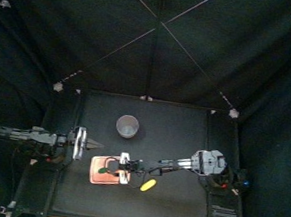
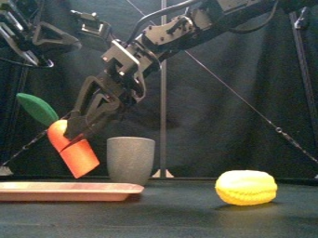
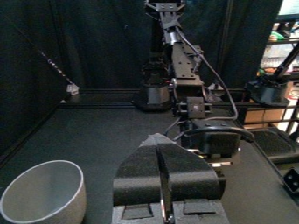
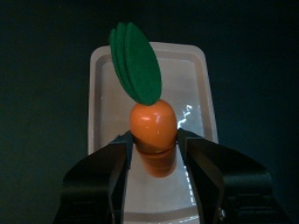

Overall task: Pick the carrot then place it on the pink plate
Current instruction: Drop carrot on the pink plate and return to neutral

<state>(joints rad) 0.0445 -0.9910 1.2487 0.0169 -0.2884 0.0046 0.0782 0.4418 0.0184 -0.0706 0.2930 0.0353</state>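
Note:
An orange toy carrot (image 2: 74, 151) with a green leaf (image 2: 36, 104) hangs tilted above the flat pink plate (image 2: 69, 191). My right gripper (image 2: 78, 128) is shut on it, reaching in from the right. The right wrist view shows the carrot (image 4: 153, 131) pinched between the jaws, leaf pointing away, with the plate (image 4: 107, 96) directly beneath. From above, the right gripper (image 1: 123, 165) is over the plate (image 1: 99, 175). My left gripper (image 3: 163, 171) rests shut and empty at the table's left (image 1: 79, 144).
A tall grey speckled cup (image 2: 130, 158) stands just behind the plate, near the carrot's tip. A yellow toy corn (image 2: 245, 187) lies to the right of the plate, near the front. The cup (image 3: 41, 192) also sits close to the left gripper.

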